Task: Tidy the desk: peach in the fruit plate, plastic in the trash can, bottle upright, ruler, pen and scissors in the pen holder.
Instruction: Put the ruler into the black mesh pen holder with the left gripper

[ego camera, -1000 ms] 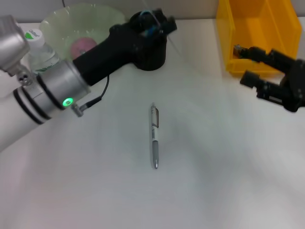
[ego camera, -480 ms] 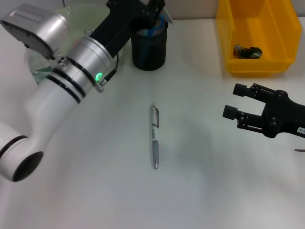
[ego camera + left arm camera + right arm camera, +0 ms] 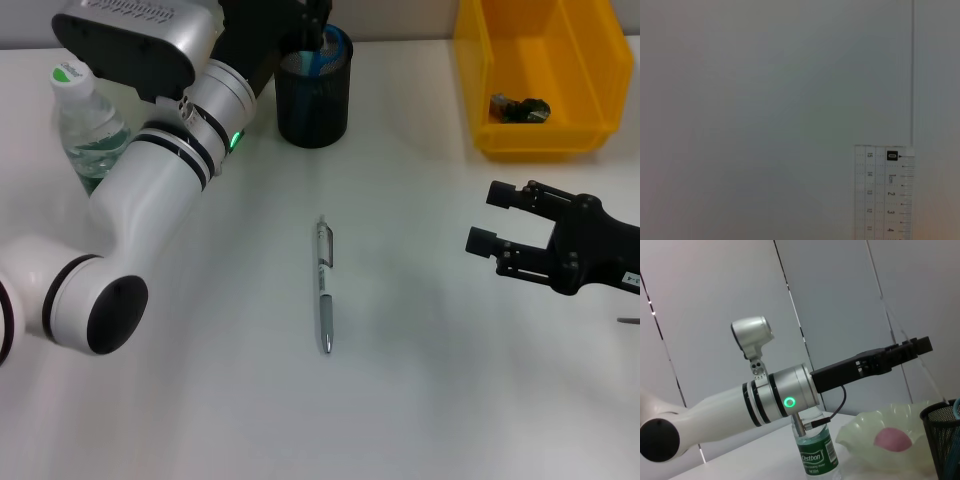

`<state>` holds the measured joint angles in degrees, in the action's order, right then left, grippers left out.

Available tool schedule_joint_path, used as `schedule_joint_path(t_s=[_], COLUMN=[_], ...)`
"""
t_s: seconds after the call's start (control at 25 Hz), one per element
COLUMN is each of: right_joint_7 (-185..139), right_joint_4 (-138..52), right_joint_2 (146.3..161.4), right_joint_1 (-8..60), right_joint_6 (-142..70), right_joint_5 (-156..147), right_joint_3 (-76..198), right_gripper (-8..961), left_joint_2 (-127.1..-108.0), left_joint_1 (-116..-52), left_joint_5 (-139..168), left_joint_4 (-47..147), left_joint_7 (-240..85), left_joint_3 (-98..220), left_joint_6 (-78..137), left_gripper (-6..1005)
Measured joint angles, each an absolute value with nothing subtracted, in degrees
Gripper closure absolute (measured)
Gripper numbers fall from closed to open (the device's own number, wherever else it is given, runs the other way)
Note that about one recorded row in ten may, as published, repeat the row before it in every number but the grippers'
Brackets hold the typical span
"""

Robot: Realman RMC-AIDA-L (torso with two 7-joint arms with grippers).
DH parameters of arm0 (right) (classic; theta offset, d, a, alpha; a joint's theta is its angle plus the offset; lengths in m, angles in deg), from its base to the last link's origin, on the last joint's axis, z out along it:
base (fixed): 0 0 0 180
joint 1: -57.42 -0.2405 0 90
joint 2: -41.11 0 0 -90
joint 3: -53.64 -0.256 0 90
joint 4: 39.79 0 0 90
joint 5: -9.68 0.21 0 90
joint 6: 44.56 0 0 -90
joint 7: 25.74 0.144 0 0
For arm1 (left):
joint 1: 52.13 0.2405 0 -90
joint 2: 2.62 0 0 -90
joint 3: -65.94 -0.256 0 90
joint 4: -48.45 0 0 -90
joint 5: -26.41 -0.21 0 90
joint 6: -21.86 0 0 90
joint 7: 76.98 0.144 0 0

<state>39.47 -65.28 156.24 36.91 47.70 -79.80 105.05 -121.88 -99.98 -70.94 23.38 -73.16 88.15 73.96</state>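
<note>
The left arm (image 3: pixel 160 190) has swung round and dipped a little over the last second: it reached across the holder and partly hid it, and now its forearm rears over the bottle (image 3: pixel 85 125), with the left gripper (image 3: pixel 910 347) high above the holder (image 3: pixel 313 95). The right gripper (image 3: pixel 515 235) has left the yellow bin (image 3: pixel 540 80) and hovers low over the table's (image 3: pixel 420 400) right side, jaws spread and empty; dark scrap now lies in the bin, so the plastic looks dealt with.

The bottle stands upright. The pen (image 3: pixel 324 285) lies alone mid-table, untouched, and is likely the next pick for the right gripper.

The left wrist view alone shows the ruler (image 3: pixel 885 192), its zero end up against a bare wall, so it is probably pinched in the left jaws; the head view hides that, but those jaws stand about half open, most likely stopped by a thing. The right wrist view alone shows the peach (image 3: pixel 892 439) in the plate (image 3: pixel 865 432), and a thin clear strip slanting from the left gripper down to the holder's rim.
</note>
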Motion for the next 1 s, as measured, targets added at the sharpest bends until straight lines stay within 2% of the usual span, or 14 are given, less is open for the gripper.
schedule_joint_path(t_s=[1.0], right_joint_7=[39.96], right_joint_4=[-65.55], right_joint_2=[156.24], right_joint_1=[36.59], right_joint_6=[47.72], right_joint_5=[-79.88], right_joint_3=[104.64], right_gripper=[178], left_joint_2=[-121.88], left_joint_1=[-100.82], left_joint_5=[-71.85], left_joint_4=[22.94], left_joint_7=[-71.49], left_joint_3=[90.26], left_joint_6=[69.48], left_gripper=[423])
